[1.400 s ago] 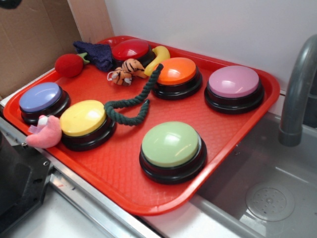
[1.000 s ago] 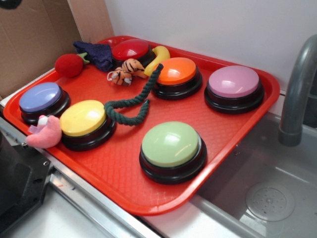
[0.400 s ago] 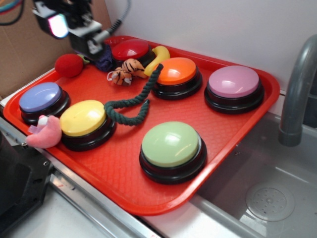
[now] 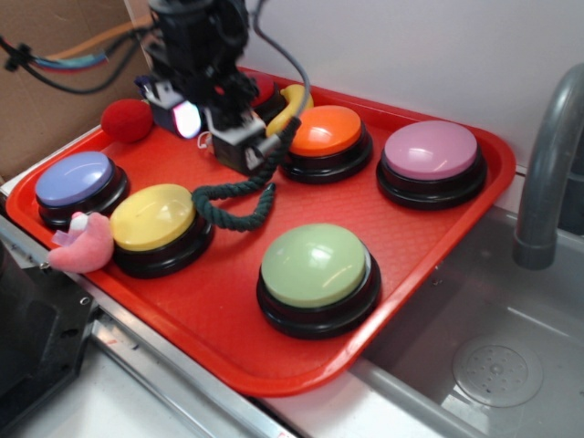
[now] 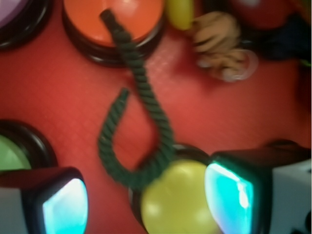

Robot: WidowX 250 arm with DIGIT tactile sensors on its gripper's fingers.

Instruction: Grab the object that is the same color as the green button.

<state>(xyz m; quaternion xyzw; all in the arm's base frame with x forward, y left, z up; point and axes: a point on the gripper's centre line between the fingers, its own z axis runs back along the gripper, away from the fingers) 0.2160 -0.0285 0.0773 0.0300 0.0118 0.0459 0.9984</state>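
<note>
The claw (image 4: pixel 219 123) hangs with jaws spread above the tray, the green rope (image 5: pixel 141 122) lying curled beneath it.

I see my arm (image 4: pixel 196 41) coming in from the top left, black and bent down at the wrist. My gripper (image 4: pixel 212 128) hangs up in the air and points down, touching nothing. Its 2 fingers (image 5: pixel 66 204) are spread wide apart with nothing between them. In the wrist view, the pads glow light blue, 1 at the bottom left and 1 at the bottom right.
</note>
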